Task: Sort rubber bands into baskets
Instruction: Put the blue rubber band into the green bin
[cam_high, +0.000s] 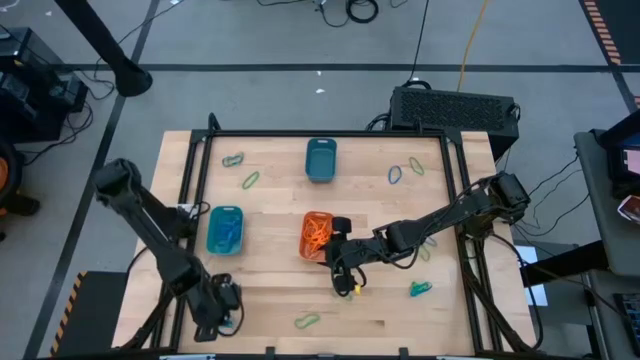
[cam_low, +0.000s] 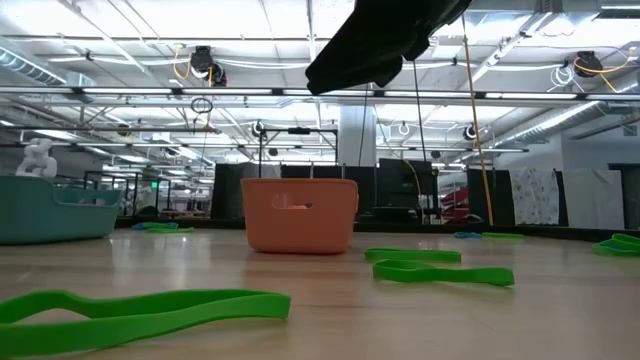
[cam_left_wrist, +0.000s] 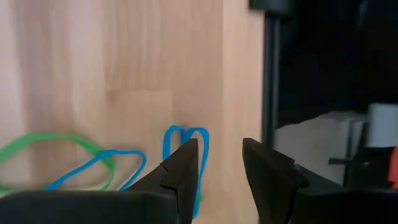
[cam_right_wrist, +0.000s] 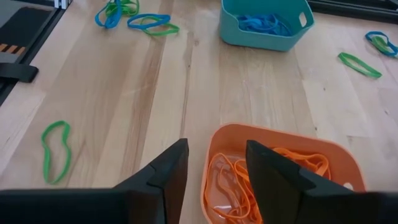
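Hovering right claw (cam_right_wrist: 214, 165) open over orange basket (cam_right_wrist: 273, 138) rim

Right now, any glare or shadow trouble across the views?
Low view: ceiling lights backlight the scene, arm overhead a silhouette, orange basket readable. Left wrist view: pale glare on the table. Right wrist view: even light around the right tool.

baskets (cam_high: 320, 160): 3 | arms (cam_high: 440, 220): 2 | loose rubber bands (cam_high: 250, 181): about 14
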